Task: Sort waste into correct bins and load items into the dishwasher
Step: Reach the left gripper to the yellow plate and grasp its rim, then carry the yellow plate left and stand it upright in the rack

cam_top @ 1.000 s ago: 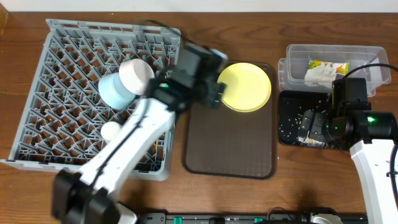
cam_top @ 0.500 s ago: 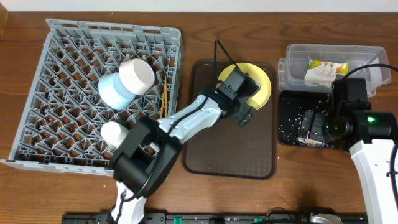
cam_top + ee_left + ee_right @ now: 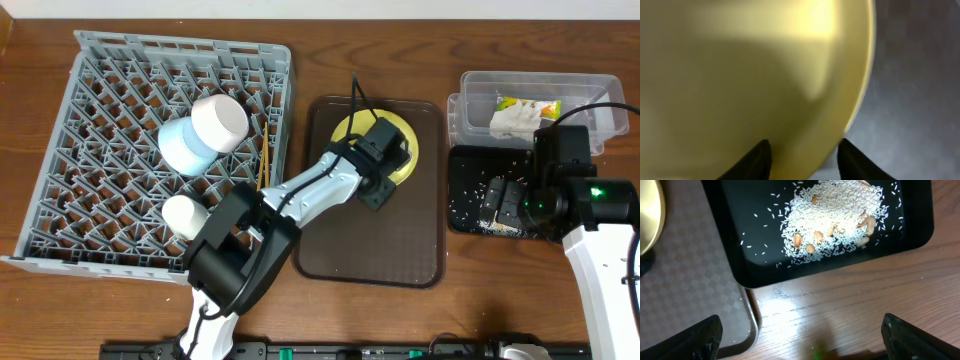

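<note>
Left wrist cam: plate (image 3: 740, 75) fills nearly the whole frame as a yellow-green blur, and its rim runs down between the two black fingertips (image 3: 757, 160). Left gripper (image 3: 805, 161) jaws are part-way apart, astride the rim. Nothing looks clamped, and I can't tell if they touch it. The grey strip right of the rim is the brown serving tray (image 3: 920, 100). Overhead adds what that cam can't show: the plate sits at the far end of the serving tray, mid-table. The left arm lies across it and covers most of it, so only the left, far and right edges show. Right wrist cam: right gripper (image 3: 807, 347) is spread wide and empty, with its fingers at the bottom corners of the frame. Wood table (image 3: 850, 310) shows below the near edge of the black tray (image 3: 755, 255). In the tray there's a pile of rice crumbs (image 3: 835, 215) with a few brown nut-like bits, and loose grains scattered to the left. Overhead reduces all that to white specks and puts the right gripper over the black tray. Overhead only: clear tub (image 3: 590, 90) sits just beyond the black tray and holds the wrapper (image 3: 530, 103) and tissue (image 3: 512, 122). Dish rack (image 3: 100, 230) is at left with the blue bowl (image 3: 175, 150) and the white bowl (image 3: 220, 120) touching it. The small cup (image 3: 183, 215) is nearer, and the chopsticks (image 3: 265, 165) lie by the rack's right wall.
</note>
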`<action>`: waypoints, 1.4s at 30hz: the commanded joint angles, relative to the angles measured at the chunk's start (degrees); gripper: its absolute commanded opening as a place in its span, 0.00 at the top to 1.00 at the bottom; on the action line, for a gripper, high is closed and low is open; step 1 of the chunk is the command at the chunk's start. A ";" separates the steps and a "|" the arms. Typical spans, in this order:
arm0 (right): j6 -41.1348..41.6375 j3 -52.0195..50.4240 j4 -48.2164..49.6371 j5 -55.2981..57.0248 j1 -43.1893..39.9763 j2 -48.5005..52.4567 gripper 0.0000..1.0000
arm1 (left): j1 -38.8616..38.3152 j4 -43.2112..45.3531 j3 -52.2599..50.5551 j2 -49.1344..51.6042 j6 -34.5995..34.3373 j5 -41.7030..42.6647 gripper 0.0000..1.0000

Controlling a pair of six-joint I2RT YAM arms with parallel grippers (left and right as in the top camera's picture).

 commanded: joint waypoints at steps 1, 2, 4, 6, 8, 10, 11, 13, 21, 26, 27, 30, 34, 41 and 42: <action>0.24 0.83 0.02 0.70 -0.87 -0.15 0.01 | -2.12 -3.13 -0.85 0.66 -1.33 0.28 0.68; 0.24 0.83 0.04 0.70 -0.87 -0.15 0.01 | -2.60 -3.65 -0.85 0.52 -1.36 0.26 0.70; 0.24 0.83 0.02 0.70 -0.87 -0.15 0.01 | -3.61 -4.20 -0.85 0.31 -1.36 0.26 0.76; 0.24 0.83 -0.02 0.70 -0.87 -0.15 0.01 | -4.46 -4.52 -0.83 0.00 -1.36 0.26 0.77; 0.24 0.83 -0.15 0.70 -0.87 -0.15 0.01 | -5.18 -4.57 -0.83 -0.15 -1.36 0.24 0.81; 0.22 0.83 -0.39 0.70 -0.87 -0.15 0.01 | -5.66 -4.74 -0.83 -0.24 -1.33 0.22 0.89; 0.22 0.83 -0.44 0.70 -0.87 -0.15 0.01 | -5.86 -4.79 -0.83 -0.24 -1.36 0.24 0.92; 0.22 0.83 -0.59 0.70 -0.87 -0.15 0.01 | -5.99 -5.01 -0.83 -0.24 -1.38 0.24 0.94; 0.22 0.83 -0.83 0.72 -0.87 -0.15 0.01 | -5.97 -6.75 -0.70 -1.09 -1.95 0.04 0.94; 0.22 0.83 -0.83 0.74 -0.87 -0.15 0.01 | -5.97 -7.15 -0.66 -6.67 -1.95 0.02 0.94; 0.22 0.83 -0.83 0.74 -0.87 -0.15 0.01 | -5.97 -7.17 -0.66 -8.57 -1.95 0.02 0.94; 0.20 0.83 -0.83 0.74 -0.87 -0.15 0.01 | -5.84 -7.78 -0.66 -15.50 -1.95 0.02 0.94; 0.20 0.83 -0.83 0.74 -0.87 -0.15 0.02 | -4.74 -8.46 -0.68 -22.29 -1.99 0.02 0.94; 0.20 0.83 -0.85 0.74 -0.87 -0.15 0.01 | 1.42 -8.46 -0.68 -33.38 -4.11 0.07 0.94; 0.20 0.83 -0.85 0.74 -0.87 -0.15 0.01 | 3.04 -8.48 -0.68 -34.88 -5.16 0.07 0.94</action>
